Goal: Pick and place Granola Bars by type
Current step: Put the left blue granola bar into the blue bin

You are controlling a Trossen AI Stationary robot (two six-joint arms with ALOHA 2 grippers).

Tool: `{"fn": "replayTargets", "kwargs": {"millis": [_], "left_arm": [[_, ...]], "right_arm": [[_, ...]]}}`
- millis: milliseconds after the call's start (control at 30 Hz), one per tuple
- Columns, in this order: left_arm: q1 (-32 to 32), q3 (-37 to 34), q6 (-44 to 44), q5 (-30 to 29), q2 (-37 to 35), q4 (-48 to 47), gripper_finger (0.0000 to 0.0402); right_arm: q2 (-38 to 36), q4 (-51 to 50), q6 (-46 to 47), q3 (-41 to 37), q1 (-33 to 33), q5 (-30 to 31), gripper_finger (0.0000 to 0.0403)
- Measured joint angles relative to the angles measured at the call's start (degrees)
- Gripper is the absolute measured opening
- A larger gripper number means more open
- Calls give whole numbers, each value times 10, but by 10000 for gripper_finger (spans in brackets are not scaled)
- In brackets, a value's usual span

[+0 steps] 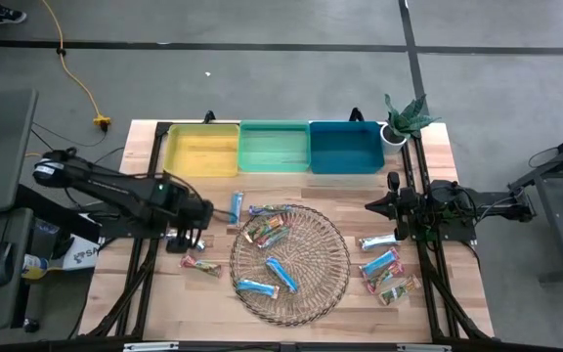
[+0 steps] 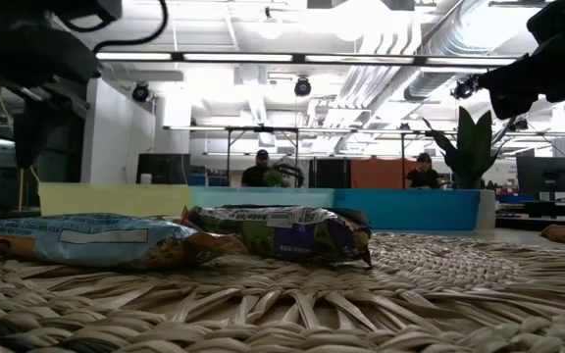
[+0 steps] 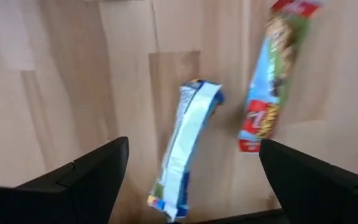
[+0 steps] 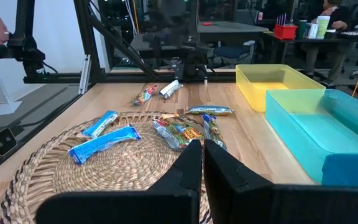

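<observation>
My left gripper (image 1: 188, 239) (image 3: 191, 186) is open and hovers over the wood left of the wicker tray (image 1: 332, 284). A silvery-blue bar (image 3: 188, 149) lies flat on the table between its fingers, untouched. A red multicoloured bar (image 3: 266, 81) (image 1: 200, 264) lies beside it. Another silvery-blue bar (image 1: 236, 207) rests by the tray's left rim. Several bars lie on the tray, blue ones (image 1: 281, 274) and multicoloured ones (image 1: 267, 231). More bars (image 1: 380, 262) lie right of the tray. My right gripper (image 1: 389, 205) (image 4: 202, 163) is shut and waits at the table's right side.
Three bins stand side by side along the far edge: yellow (image 1: 203, 149), green (image 1: 274, 147) and blue (image 1: 345, 147). A potted plant (image 1: 404, 119) stands at the far right corner. Bare wood shows between the bins and the tray.
</observation>
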Motion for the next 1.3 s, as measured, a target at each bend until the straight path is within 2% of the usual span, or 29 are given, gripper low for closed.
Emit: {"fn": "replayTargets", "kwargs": {"millis": [167,300,500,667,833,1300], "left_arm": [[-60,0,-59,-61,26,26,358],[-101,0,-105,-73,48,75,358],[-142,0,-132,-97,91,72,358],[-142,0,-135,-82,118,57,358],[-141,0,-121,-107,132,45,358],[-141,-1,-81,-122,137,85,358]], "right_arm": [[0,0,0,0,0,0,0],[0,0,0,0,0,0,0],[0,0,0,0,0,0,0],[0,0,0,0,0,0,0],[0,0,0,0,0,0,0],[0,0,0,0,0,0,0]]}}
